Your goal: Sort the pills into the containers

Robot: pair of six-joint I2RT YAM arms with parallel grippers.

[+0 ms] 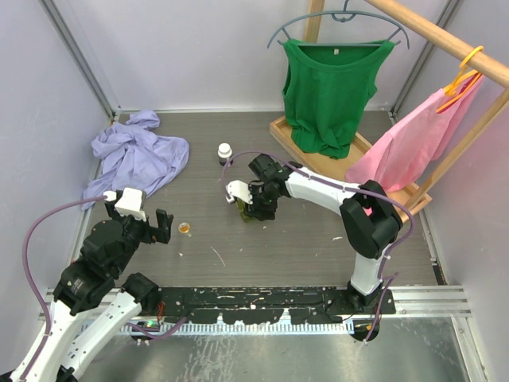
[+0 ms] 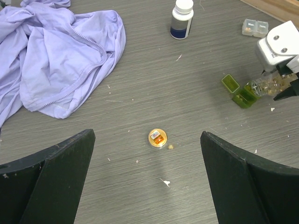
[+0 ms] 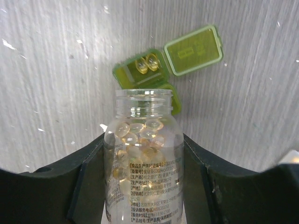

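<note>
While your right gripper (image 3: 145, 140) clamps the bottle (image 3: 142, 186) over the green case (image 3: 192, 50) — two capsules (image 3: 146, 64) in — the clear case (image 2: 255, 27) sits apart; left gripper (image 2: 147, 134) gapes empty. Mostly undone.

The left arm (image 1: 95, 267) and right arm (image 1: 362, 219) are black with white links, purple cables (image 1: 29, 255), black jaws.

High rear camera overlooks table (image 1: 302, 239); both wrist cameras, right nearest, share green case (image 3: 140, 74).

Rows of small bracketed Chinese print, mostly illegible, on the label of the clear pill bottle (image 3: 142, 140).
</note>
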